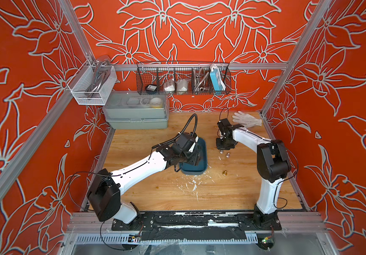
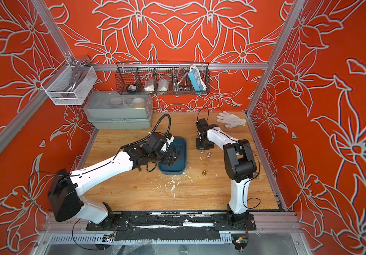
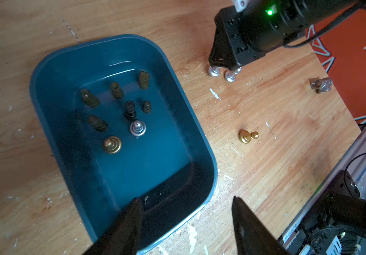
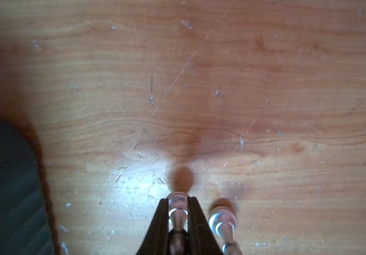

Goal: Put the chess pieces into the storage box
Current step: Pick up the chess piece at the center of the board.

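The left arm (image 1: 137, 167) stretches from the near left toward the middle, with the left gripper (image 3: 186, 198) tipped down and its jaws apart. The right arm (image 1: 248, 136) folds in from the right, with the right gripper (image 4: 178, 199) pinched on a silver piece (image 4: 177, 217).

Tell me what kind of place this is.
Probably a robot test cell: aluminium frame rails around a wooden tabletop, red floral backdrop panels, and two robot arms mounted at its front edge.

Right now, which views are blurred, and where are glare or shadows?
Right wrist view: soft, with a glare patch on the table and a round shadow just beyond the gripped silver piece. Left wrist view: sharp, but the dark pieces sink into the dim storage box. Both top views: clear, evenly lit.
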Controlling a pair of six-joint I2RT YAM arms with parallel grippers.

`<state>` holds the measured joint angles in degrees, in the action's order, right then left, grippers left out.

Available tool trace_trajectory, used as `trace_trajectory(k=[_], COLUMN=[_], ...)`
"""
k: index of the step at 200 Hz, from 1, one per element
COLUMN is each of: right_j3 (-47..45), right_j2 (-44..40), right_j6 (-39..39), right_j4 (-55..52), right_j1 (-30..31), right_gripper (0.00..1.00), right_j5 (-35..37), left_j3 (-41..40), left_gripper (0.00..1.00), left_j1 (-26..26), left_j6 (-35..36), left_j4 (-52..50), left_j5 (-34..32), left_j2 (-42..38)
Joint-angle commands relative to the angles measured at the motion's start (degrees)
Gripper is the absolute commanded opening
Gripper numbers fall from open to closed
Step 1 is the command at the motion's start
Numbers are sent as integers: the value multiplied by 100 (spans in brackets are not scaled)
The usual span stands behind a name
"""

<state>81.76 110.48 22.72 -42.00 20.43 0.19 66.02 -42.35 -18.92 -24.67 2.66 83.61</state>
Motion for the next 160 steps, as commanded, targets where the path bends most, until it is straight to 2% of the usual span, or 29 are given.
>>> trace_trajectory(k=[1, 20, 43, 86, 107, 131, 160], right_j3=[-167, -202, -149, 165, 350, 514, 737], right_j2=[-498, -805, -1154, -1520, -1437, -1107, -556], right_j6=[57, 22, 13, 56, 75, 44, -20], right_j4=[-55, -179, -349, -593, -604, -520, -424], right_j1=[146, 348, 670, 1433, 1753, 1973, 2096], right_gripper=[15, 15, 15, 15, 15, 15, 15], right_j5=[187, 219, 282, 333, 238, 160, 142], left_j3=[-185, -459, -881, -1452, -1624, -1665, -1675], left_gripper=[64, 65, 65, 68, 68, 68, 68], left_j1=[124, 376, 925, 1592, 1803, 1809, 1809], left_j6=[7, -194, -491, -637, -723, -729, -693], left_j4=[36, 141, 357, 164, 14, -249, -380], left_j5=[59, 277, 741, 395, 335, -18, -81], left_j2=[-350, -652, -1079, -1768, -1878, -1910, -1888])
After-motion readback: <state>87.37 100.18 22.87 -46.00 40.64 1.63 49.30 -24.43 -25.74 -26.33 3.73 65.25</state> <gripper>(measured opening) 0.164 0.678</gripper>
